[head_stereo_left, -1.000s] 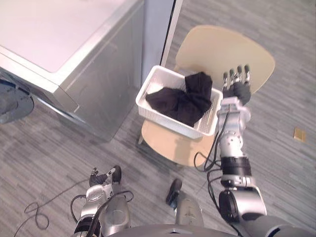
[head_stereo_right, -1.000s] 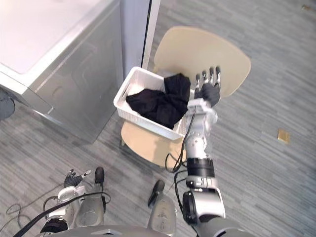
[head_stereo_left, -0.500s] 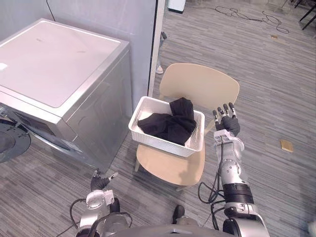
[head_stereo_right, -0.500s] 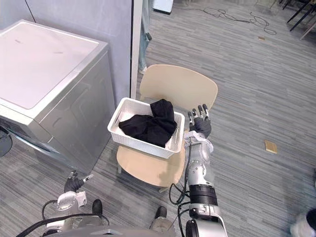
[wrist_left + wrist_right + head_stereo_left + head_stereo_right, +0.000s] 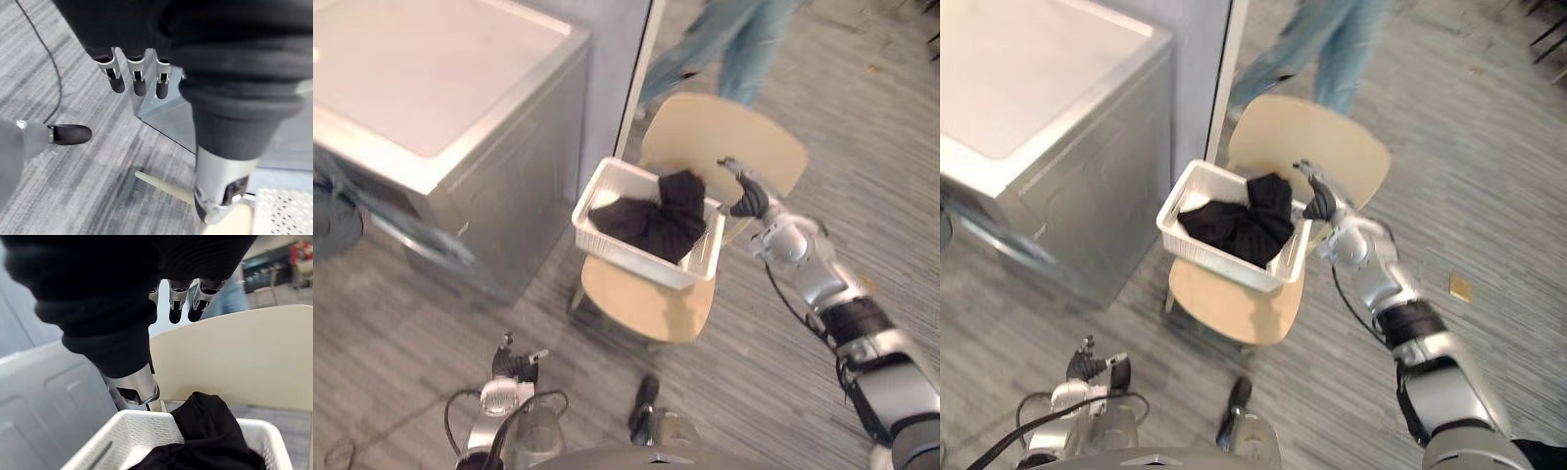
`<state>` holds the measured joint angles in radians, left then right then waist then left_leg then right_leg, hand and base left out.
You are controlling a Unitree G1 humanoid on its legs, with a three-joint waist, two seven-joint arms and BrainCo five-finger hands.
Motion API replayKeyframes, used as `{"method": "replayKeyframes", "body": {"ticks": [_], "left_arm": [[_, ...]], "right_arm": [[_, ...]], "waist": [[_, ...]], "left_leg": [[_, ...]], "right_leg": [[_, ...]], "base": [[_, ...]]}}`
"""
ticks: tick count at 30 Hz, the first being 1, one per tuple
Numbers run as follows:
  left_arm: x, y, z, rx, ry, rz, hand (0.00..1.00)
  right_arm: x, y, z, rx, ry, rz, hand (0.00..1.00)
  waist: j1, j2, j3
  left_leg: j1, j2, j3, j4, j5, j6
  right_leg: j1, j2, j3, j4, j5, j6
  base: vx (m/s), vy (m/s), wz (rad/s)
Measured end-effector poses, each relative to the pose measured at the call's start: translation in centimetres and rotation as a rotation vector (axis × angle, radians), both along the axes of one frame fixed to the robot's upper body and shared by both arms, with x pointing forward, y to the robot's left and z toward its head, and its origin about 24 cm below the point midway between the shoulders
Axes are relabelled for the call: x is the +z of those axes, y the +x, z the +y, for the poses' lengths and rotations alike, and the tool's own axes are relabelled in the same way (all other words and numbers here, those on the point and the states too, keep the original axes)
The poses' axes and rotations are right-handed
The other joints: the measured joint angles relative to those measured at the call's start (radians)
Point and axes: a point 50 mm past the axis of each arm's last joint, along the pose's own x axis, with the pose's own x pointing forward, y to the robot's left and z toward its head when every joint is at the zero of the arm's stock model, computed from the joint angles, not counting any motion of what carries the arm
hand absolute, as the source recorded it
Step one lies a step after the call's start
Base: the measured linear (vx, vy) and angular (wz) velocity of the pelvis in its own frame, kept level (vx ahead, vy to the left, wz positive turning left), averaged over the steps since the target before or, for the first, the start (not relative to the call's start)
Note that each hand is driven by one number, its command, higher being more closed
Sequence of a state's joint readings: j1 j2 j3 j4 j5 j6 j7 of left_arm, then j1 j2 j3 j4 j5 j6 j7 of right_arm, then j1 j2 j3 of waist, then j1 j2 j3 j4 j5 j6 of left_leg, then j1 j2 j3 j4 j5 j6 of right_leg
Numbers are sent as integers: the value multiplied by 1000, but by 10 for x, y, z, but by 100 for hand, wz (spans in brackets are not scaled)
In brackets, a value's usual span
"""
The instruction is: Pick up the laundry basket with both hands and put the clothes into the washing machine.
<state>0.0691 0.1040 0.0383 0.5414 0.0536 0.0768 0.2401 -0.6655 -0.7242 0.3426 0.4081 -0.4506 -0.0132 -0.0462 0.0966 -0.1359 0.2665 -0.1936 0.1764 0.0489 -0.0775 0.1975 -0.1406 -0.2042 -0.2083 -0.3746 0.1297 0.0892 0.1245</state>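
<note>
The laundry basket [image 5: 631, 257] is found on the seat of a pale chair [image 5: 744, 147], not yet lifted, so the step in hand is judged to be the reach towards it.

The washing machine [image 5: 421, 78], the largest thing in the scene, stands to the robot's left of the chair, near it but apart. Its lid side is shown flat and closed on top, and its round door can be made out at the front. Behind the chair a person's legs [image 5: 734, 44] are seen passing.

The white basket is set across the seat, and a heap of dark clothes [image 5: 656, 217] lies inside it, bunched towards the side nearest the chair back.

The right hand [image 5: 745, 199] is held just beside the basket's far right corner, above the rim. In its wrist view the fingers [image 5: 176, 308] are seen straight, with the thumb apart, and nothing is grasped. The left hand [image 5: 516, 363] hangs low by the floor, well apart from the basket, its fingers likewise spread and empty.

For the next move, the right hand would have to be lowered onto the rim and closed there. The left hand would have to be raised to the opposite rim (a two-handed lift is what the task demands).
</note>
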Motion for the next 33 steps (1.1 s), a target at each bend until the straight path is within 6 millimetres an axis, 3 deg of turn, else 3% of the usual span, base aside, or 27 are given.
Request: {"method": "replayKeyframes", "body": {"ticks": [5, 10, 15, 19, 25, 33], "left_arm": [[16, 14, 6, 38, 42, -84, 0], [29, 24, 8, 64, 61, -150, 0], [46, 36, 4, 72, 63, -247, 0], [49, 37, 4, 83, 65, -267, 0], [58, 41, 7, 131, 60, -314, 0], [67, 52, 5, 160, 68, -358, 0]], "right_arm": [[19, 14, -3, -76, -199, -70, 0], [48, 27, -19, -217, -264, -133, 0], [94, 25, -44, -347, -284, -263, 0], [120, 21, -54, -412, -280, -350, 0], [135, 18, -58, -443, -264, -403, 0], [135, 22, -52, -430, -277, -392, 0]], "waist": [[46, -9, 109], [48, -11, 162], [45, -15, 180], [38, -21, 209], [39, -26, 227], [43, -27, 229]], "left_leg": [[-90, -3, -34, 0, 37, 5], [-191, -2, -49, 0, 61, 8], [-287, 17, -52, 0, 82, 6], [-329, 29, -53, 1, 85, 5], [-397, 43, -56, 2, 88, 1], [-470, 47, -80, 38, 78, 2]], "right_leg": [[-76, -9, -26, 32, 8, -3], [-163, -5, -37, 22, 34, -17], [-231, 28, -44, -42, 78, -29], [-260, 46, -46, -72, 94, -35], [-320, 64, -48, -85, 104, -41], [-354, 76, -52, -104, 106, -45]], "base": [[-76, -32, 18], [-59, -80, 1], [-28, -93, -11], [0, -86, -9], [38, -44, -7], [40, 16, 2]]}}
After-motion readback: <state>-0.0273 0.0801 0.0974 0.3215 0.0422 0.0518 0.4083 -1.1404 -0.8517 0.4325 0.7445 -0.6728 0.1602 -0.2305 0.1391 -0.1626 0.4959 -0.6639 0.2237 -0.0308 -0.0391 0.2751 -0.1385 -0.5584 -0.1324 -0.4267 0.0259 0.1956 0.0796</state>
